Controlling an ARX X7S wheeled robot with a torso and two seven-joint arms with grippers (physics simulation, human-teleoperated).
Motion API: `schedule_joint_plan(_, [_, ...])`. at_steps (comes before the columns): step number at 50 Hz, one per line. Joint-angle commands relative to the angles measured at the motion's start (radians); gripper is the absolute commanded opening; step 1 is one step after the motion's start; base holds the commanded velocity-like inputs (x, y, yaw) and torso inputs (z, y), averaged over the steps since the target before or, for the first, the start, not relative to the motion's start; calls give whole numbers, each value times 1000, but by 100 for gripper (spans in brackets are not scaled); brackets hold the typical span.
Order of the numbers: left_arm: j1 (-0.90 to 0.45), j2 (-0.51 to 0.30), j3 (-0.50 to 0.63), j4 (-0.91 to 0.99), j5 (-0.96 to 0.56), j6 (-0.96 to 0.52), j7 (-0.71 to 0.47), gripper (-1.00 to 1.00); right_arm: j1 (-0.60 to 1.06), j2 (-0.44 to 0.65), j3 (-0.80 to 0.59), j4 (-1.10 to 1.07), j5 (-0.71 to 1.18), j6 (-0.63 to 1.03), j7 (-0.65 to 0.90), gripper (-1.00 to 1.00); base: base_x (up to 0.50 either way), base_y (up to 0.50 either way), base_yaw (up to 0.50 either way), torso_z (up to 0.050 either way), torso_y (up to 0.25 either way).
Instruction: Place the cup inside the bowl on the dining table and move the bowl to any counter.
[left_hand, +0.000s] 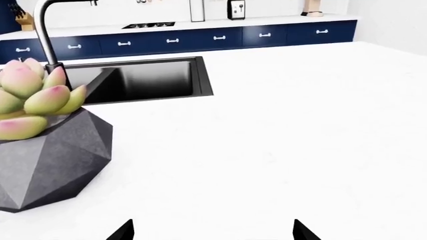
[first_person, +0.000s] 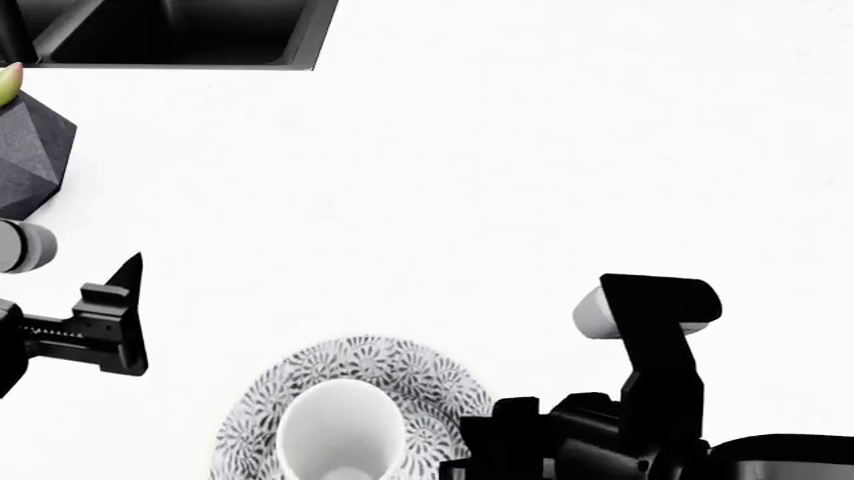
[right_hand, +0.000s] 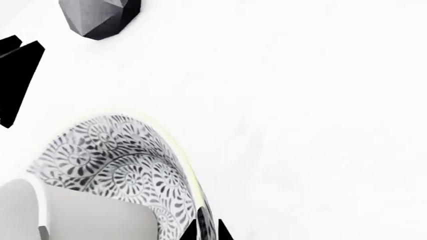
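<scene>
White counter (first_person: 534, 150), sink (first_person: 187, 35) at far edge. Right gripper (right_hand: 207, 231) clamped on the bowl (first_person: 441, 385) rim, one fingertip inside, one outside, mostly cut off. Bowl black-and-white floral, pale rim; white cup (first_person: 340, 430) stands in it. Left gripper (left_hand: 213, 231) spread open, holding nothing, faceted vase (left_hand: 50, 160) beside it.

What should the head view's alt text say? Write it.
A white cup sits inside a floral black-and-white bowl on a white surface, the right gripper at the bowl's rim. The left gripper hovers apart; a grey faceted vase and dark sink lie beyond.
</scene>
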Motion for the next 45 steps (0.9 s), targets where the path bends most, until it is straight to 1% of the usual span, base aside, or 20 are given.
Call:
schedule_joint_plan(1, [9,-4,-6,3,-5,6,-2,100,15,8,33,-2,13,-46,32,-100,0,0,0,0,0])
schedule_joint_plan(10, [48,3,-11,7,1,40,3,100,-27,44,90,3,32,-117,106,-100,0,0,0,0,0])
schedule_joint_plan(17, [62,6,-24,32,-7,52,-8,100,-10,72,123,6,32,-148,141,-100,0,0,0,0,0])
schedule_joint_plan(21, [101,12,-40,45,-7,81,-9,100,-7,87,138,6,14,-161,138,-100,0,0,0,0,0])
schedule_joint_plan(24, [97,7,-53,50,-20,73,-18,100,-3,92,138,13,-4,-165,133,-100,0,0,0,0,0])
schedule_joint_plan(29, [155,-4,-60,127,-9,82,-56,100,-8,95,143,7,-7,-173,139,-100,0,0,0,0,0])
schedule_joint_plan(30, [159,-22,-32,155,17,73,-61,100,-7,96,143,7,-6,-173,139,-100,0,0,0,0,0])
schedule_joint_plan(32, [169,-29,-34,194,10,56,-88,100,-2,101,144,7,2,-170,145,-100,0,0,0,0,0])
schedule_joint_plan(35, [181,-48,-3,243,61,47,-127,100,2,105,149,9,17,-172,155,-100,0,0,0,0,0])
schedule_joint_plan(38, [235,-53,-26,305,89,68,-183,100,-1,106,153,9,15,-178,154,-100,0,0,0,0,0])
schedule_joint_plan(39, [269,-53,-49,327,83,84,-192,100,-1,106,154,11,14,-181,154,-100,0,0,0,0,0])
schedule_joint_plan(41, [293,-40,-58,332,85,108,-193,100,0,105,153,15,11,-181,152,-100,0,0,0,0,0])
schedule_joint_plan(45, [299,-34,-70,332,78,117,-198,100,-2,105,155,16,16,-184,154,-100,0,0,0,0,0])
